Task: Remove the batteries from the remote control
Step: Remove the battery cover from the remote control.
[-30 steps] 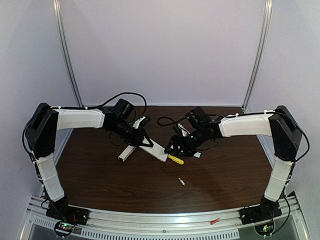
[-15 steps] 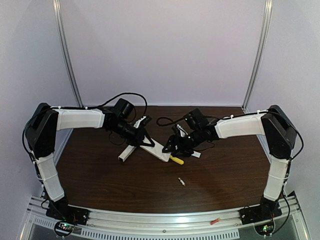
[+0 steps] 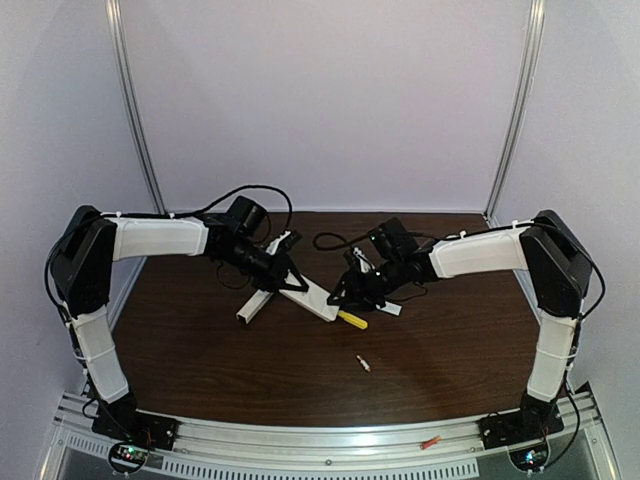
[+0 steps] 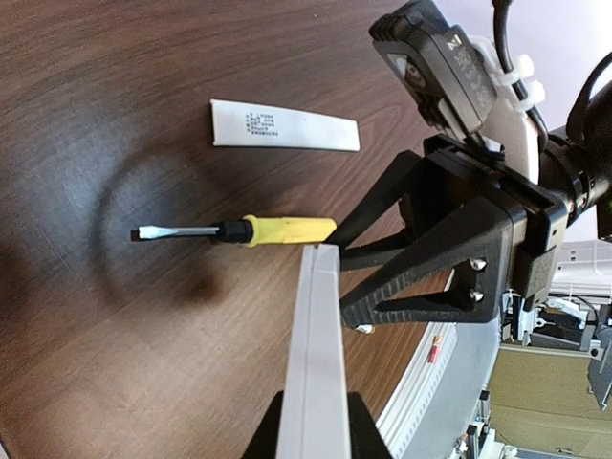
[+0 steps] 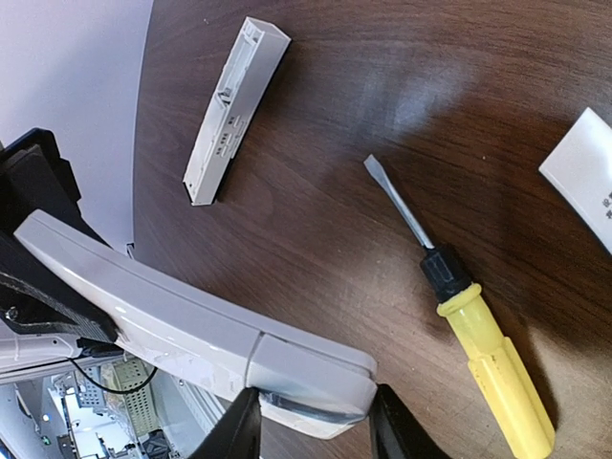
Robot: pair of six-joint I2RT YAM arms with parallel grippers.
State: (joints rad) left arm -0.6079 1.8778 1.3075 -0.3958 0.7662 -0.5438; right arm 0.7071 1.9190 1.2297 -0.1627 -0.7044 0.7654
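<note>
Clamping the remote control at one end, you're pinching it with your left arm.
Your left gripper is squeezing one end, and your right gripper is open at the other, just above the yellow screwdriver. One battery is lying loose on the table, nearer the arm bases and well apart from the remote control.

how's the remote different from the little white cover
The remote is held at one end, in the jaws of the left gripper; the cover lies loose and flat on the table. The remote is longer and thicker; the cover is a thin strip. The cover carries small print; the remote's visible faces are plain. Both are pale, straight-edged pieces.
</note>
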